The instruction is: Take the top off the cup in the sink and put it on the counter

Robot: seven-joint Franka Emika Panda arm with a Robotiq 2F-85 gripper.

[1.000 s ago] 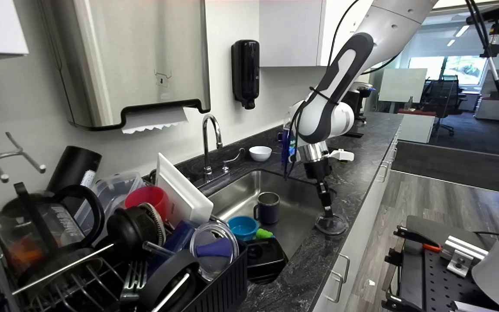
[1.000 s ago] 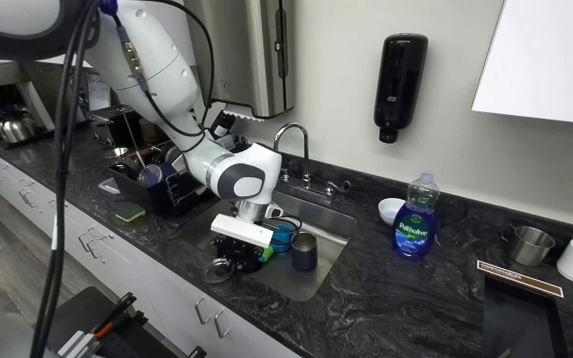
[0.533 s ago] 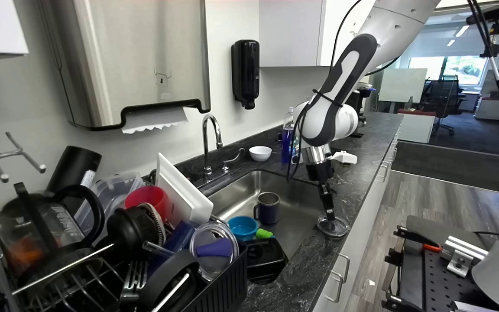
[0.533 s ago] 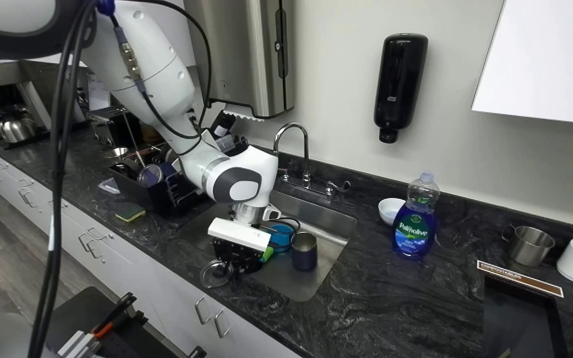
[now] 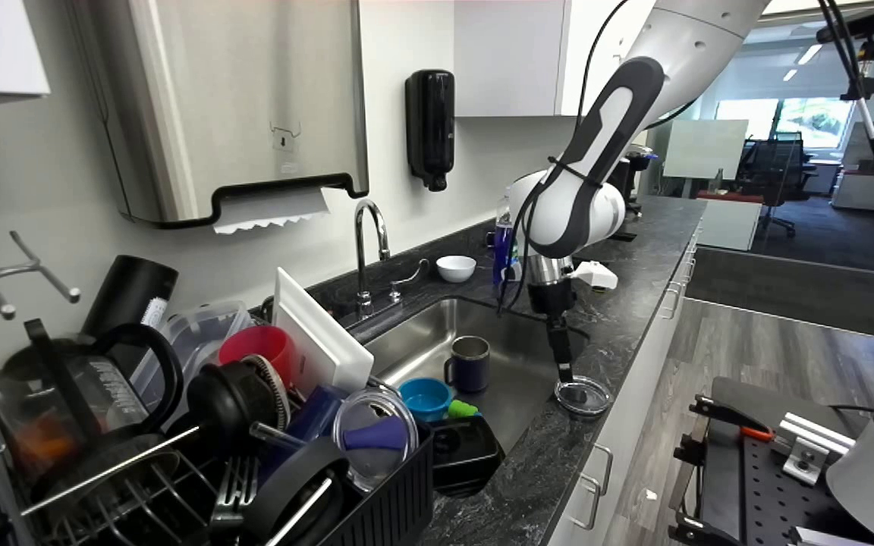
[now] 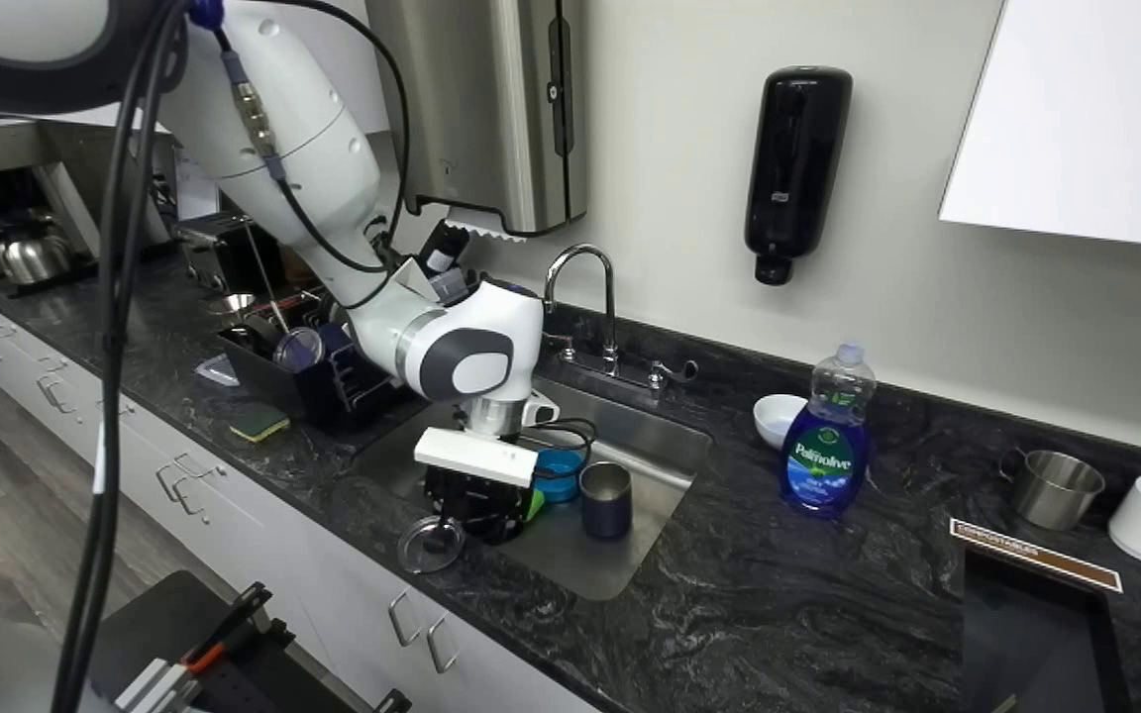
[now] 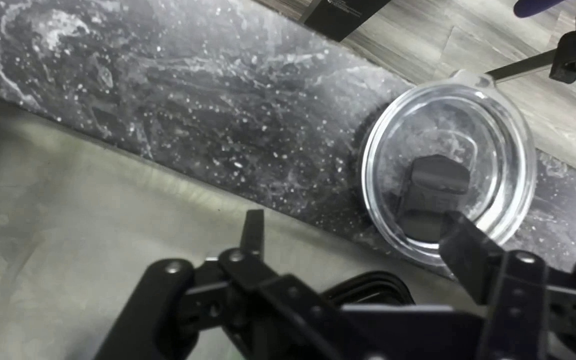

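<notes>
As the top (image 7: pixel 435 185) lies on the counter (image 7: pixel 208 100), apart from the uncovered cup (image 5: pixel 471 368) in the sink (image 5: pixel 422 345), I'd call the placing done, a clean lift next. It's just beside my gripper (image 7: pixel 352 217), whose fingers stand spread, holding nothing; whether one tip touches the rim, I can't tell.

Top (image 7: pixel 448 172) glossy plastic; counter (image 6: pixel 778 604) smooth stone; sink (image 5: pixel 517 349) satin metal.
</notes>
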